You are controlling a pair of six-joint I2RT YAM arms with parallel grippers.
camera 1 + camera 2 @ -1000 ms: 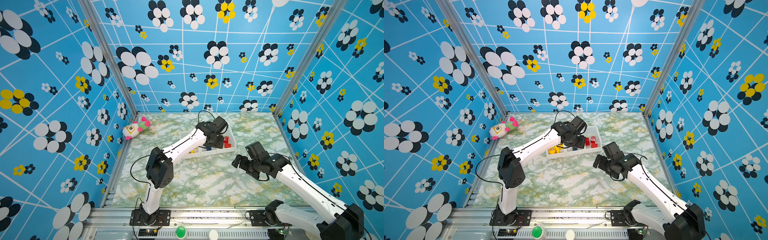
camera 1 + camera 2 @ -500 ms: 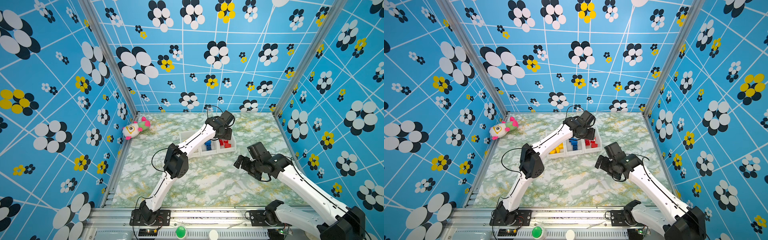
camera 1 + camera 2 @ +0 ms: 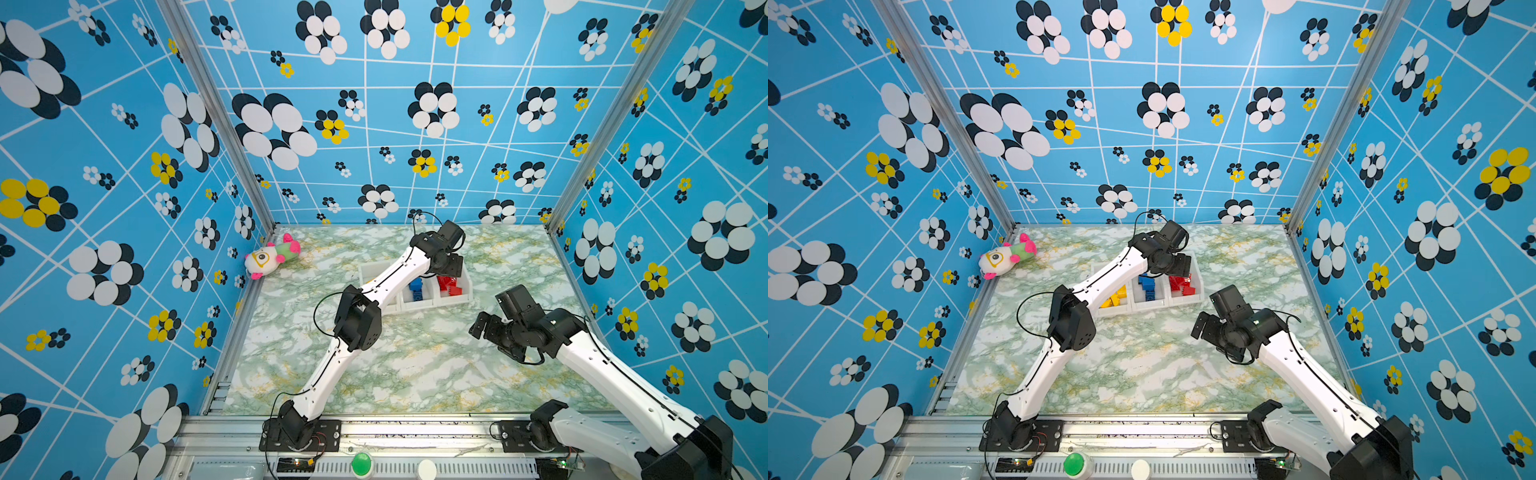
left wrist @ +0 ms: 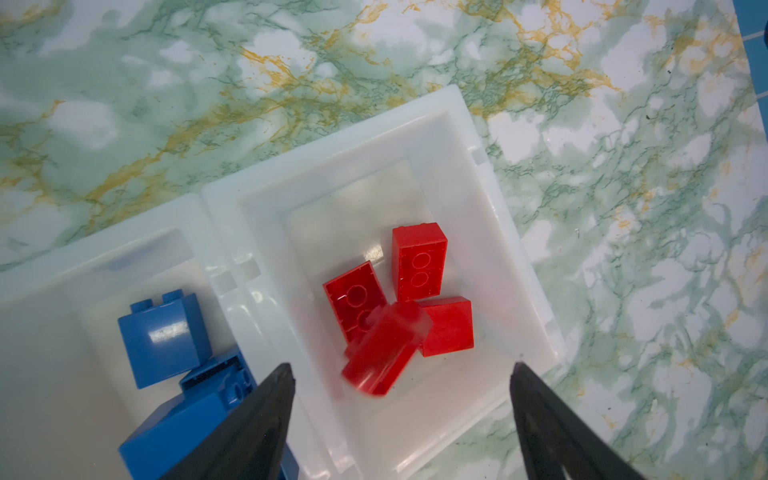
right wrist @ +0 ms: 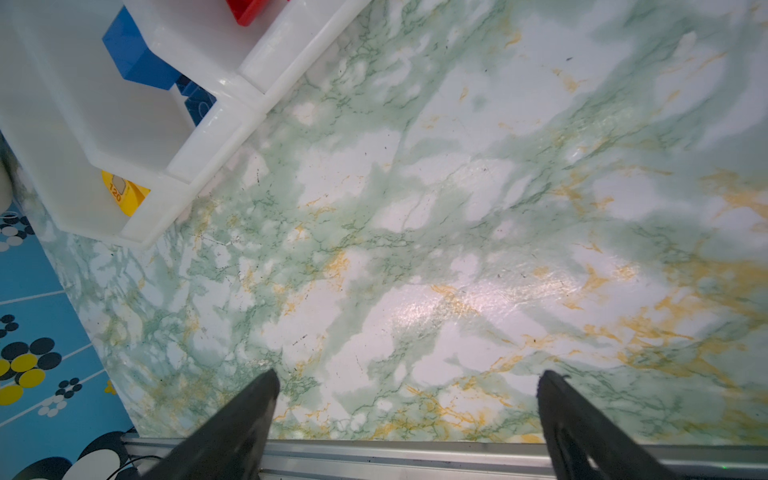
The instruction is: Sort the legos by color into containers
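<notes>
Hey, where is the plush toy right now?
In both top views the plush toy lies in the far left corner of the marble table, by the left wall, well to the left of the white bins.

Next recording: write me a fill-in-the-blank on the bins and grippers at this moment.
1. The left gripper hangs over the white translucent plastic bin whose small studded bricks are all ___.
2. In the middle bin of the joined row, the bricks are ___.
3. Over the bare green-marbled table, the right gripper has its fingers ___.
Missing words: red; blue; open.
</notes>
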